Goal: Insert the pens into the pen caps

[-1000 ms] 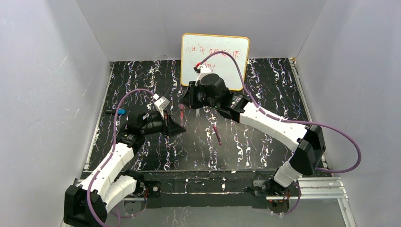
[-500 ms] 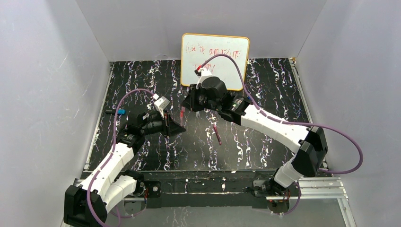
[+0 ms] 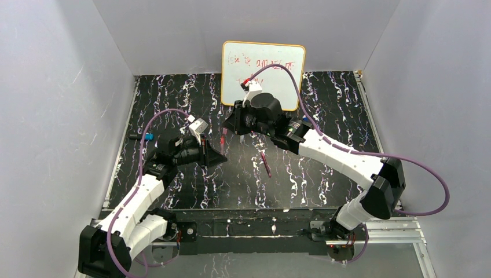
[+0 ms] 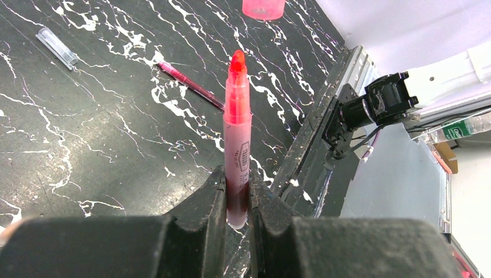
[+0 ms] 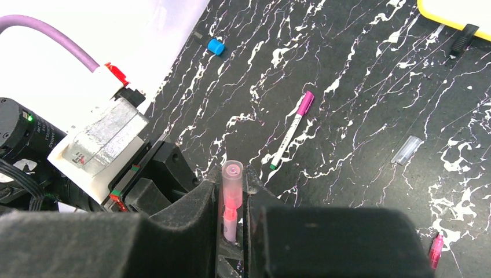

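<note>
My left gripper (image 4: 237, 176) is shut on the lower body of a pink marker pen (image 4: 237, 133), whose bare red tip points away from the wrist. In the top view this gripper (image 3: 219, 155) sits left of centre with the pen (image 3: 223, 141) sticking out. My right gripper (image 5: 233, 185) is shut on a pink pen cap (image 5: 233, 172), open end outward. In the top view the right gripper (image 3: 228, 125) hangs just beyond the pen. The cap (image 4: 263, 7) shows past the pen tip, a little to its right, with a gap between them.
A magenta pen (image 3: 265, 163) lies mid-table and shows in the left wrist view (image 4: 191, 87). Also on the table are a clear cap (image 4: 57, 48), a white pen with a magenta cap (image 5: 291, 130) and a blue cap (image 3: 148, 136). A whiteboard (image 3: 263, 63) stands at the back.
My right arm has swung a little to the right and its wrist has turned slightly, carrying the cap. My left arm and its pen have stayed put.
</note>
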Available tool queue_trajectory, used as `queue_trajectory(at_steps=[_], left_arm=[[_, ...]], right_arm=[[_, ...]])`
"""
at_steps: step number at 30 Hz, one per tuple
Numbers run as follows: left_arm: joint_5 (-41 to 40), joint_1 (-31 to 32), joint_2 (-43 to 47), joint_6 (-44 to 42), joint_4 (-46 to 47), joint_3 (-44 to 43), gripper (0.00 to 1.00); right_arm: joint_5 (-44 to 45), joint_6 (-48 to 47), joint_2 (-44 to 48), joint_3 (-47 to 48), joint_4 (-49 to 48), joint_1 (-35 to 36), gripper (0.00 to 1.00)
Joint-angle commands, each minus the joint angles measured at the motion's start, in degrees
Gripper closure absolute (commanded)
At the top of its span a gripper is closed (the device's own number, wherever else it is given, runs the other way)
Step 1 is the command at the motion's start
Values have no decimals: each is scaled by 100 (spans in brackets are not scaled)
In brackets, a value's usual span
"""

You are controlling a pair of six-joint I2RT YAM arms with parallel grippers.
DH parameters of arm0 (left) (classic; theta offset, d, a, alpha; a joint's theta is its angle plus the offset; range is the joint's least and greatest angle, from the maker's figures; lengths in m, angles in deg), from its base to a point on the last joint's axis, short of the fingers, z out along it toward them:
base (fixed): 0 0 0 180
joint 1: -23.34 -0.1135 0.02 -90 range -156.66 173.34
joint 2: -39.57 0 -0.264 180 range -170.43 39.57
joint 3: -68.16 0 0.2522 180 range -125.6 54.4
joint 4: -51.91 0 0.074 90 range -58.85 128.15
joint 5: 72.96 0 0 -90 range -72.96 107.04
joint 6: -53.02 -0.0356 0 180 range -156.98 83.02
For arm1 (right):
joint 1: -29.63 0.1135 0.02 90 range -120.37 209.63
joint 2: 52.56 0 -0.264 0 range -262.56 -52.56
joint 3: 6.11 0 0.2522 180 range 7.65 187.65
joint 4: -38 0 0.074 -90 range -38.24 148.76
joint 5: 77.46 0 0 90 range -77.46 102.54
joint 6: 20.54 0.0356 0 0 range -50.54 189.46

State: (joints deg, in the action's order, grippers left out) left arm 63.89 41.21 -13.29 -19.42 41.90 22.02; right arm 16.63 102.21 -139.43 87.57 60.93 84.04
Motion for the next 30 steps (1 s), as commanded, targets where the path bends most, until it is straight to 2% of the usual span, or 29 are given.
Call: queue_trajectory(at_steps=[1,30], left_arm=[[7,24,39,-78,-102,-74,100],[-18,26,39,-104,-137,-82,100]], right_arm=[[-90,-67,172,54,-274,21,99],[-375,160,-67,-380,-457,155,99]])
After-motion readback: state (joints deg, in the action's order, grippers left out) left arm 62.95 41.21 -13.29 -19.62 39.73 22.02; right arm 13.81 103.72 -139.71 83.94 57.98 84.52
